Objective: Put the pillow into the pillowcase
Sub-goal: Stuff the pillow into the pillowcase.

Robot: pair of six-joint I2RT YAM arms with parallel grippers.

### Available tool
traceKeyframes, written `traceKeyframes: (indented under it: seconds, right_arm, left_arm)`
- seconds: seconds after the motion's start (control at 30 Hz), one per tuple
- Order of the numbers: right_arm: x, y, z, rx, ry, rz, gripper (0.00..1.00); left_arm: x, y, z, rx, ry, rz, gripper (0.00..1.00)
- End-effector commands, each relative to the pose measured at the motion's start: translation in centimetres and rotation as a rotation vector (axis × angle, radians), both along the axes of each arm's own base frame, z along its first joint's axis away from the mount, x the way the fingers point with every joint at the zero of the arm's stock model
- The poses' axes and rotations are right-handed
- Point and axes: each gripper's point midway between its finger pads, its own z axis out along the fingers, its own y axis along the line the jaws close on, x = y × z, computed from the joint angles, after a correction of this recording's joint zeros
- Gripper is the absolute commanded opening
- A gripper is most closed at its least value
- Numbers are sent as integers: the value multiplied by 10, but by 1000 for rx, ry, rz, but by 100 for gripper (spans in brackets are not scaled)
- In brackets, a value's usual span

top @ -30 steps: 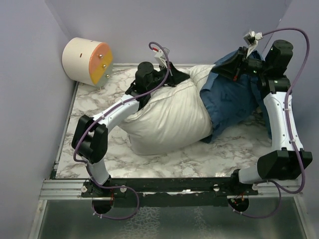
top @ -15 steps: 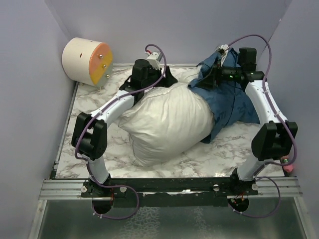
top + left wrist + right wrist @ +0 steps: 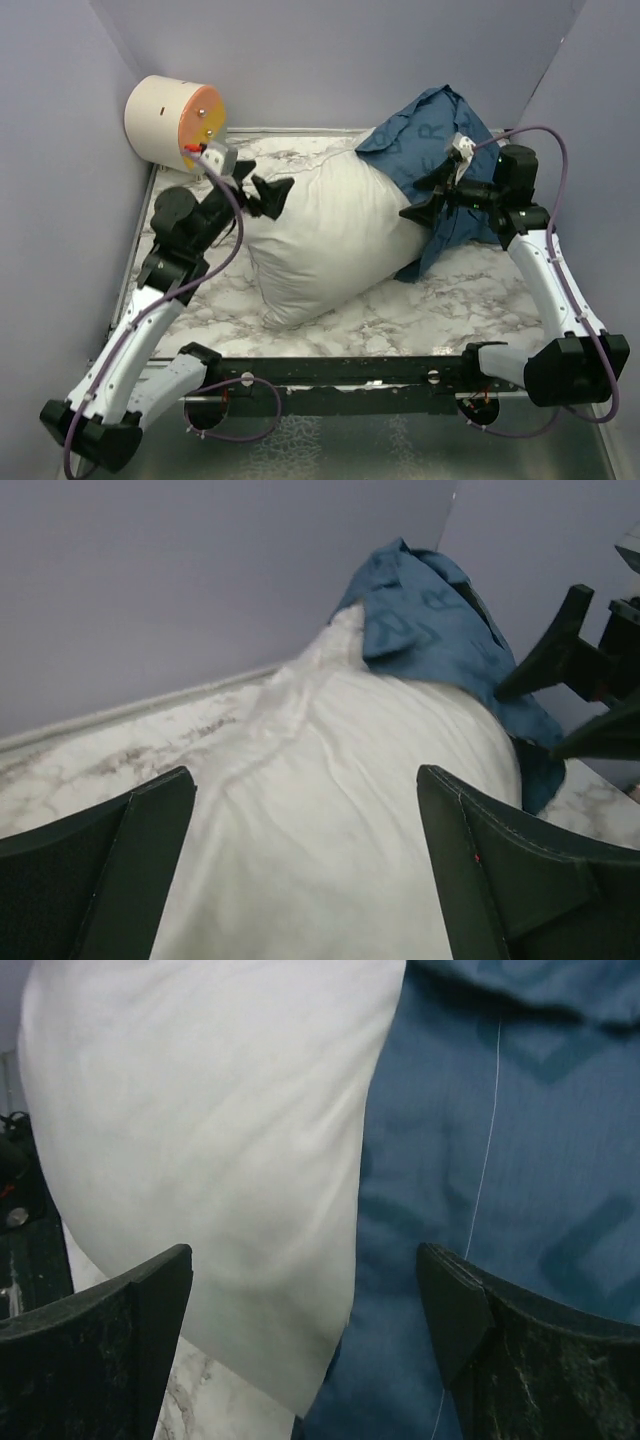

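The pillow (image 3: 335,235) is lying on the desk (image 3: 450,300), its far right end sitting inside the pillowcase (image 3: 430,150). Left gripper (image 3: 268,193) and right gripper (image 3: 428,197) are flanking the pillow, jaws spread wide, gripping nothing.

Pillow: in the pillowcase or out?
Partly in: the pillowcase covers only the pillow's far right end; most of it lies bare on the table.

You see a plain white pillow (image 3: 330,235) and a blue pillowcase (image 3: 435,150) printed with darker blue letters. The worktop (image 3: 400,310) is white marble with grey veining. The cylinder (image 3: 170,120) is cream with an orange face. Both end effectors, left (image 3: 262,196) and right (image 3: 430,195), are black, and the cables (image 3: 570,235) are purple.
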Motion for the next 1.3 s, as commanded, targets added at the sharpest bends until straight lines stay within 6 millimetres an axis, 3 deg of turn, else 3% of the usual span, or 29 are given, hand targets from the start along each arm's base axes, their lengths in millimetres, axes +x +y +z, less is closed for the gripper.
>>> traceKeyframes:
  seconds: [0.0,0.1,0.13,0.23,0.3,0.4,0.67,0.9,1.07,1.13,1.27]
  right_arm:
    - [34,-27,-42,-121,1,-219,92]
    - [62,-49,-87,-215,70,-365,86]
    - [67,-51,-104,-233,109,-376,79]
    - [75,-49,-140,-278,202,-379,34]
    - [78,-51,-140,-287,197,-400,15]
    - [78,-50,-129,-261,165,-411,3]
    - [58,-38,-116,-235,114,-316,3]
    - [46,-32,-118,-218,94,-263,4]
    - [45,-34,-112,-231,69,-265,6]
    - [44,-33,-103,-228,30,-257,17]
    - [46,-27,-67,-204,-67,-217,31]
  left_arm:
    - [-44,2,-63,-125,155,-61,95]
    - [-61,24,-97,-223,198,34,97]
    - [-65,31,-111,-255,212,65,98]
    - [-71,44,-147,-342,270,138,98]
    - [-75,47,-160,-380,294,149,98]
    - [-76,48,-167,-412,329,161,98]
    - [-56,23,-159,-221,494,105,99]
    - [-26,33,-147,-65,544,146,99]
    - [-7,56,-150,5,571,216,99]
    - [-6,61,-156,46,578,231,99]
    - [-6,43,-170,44,605,131,95]
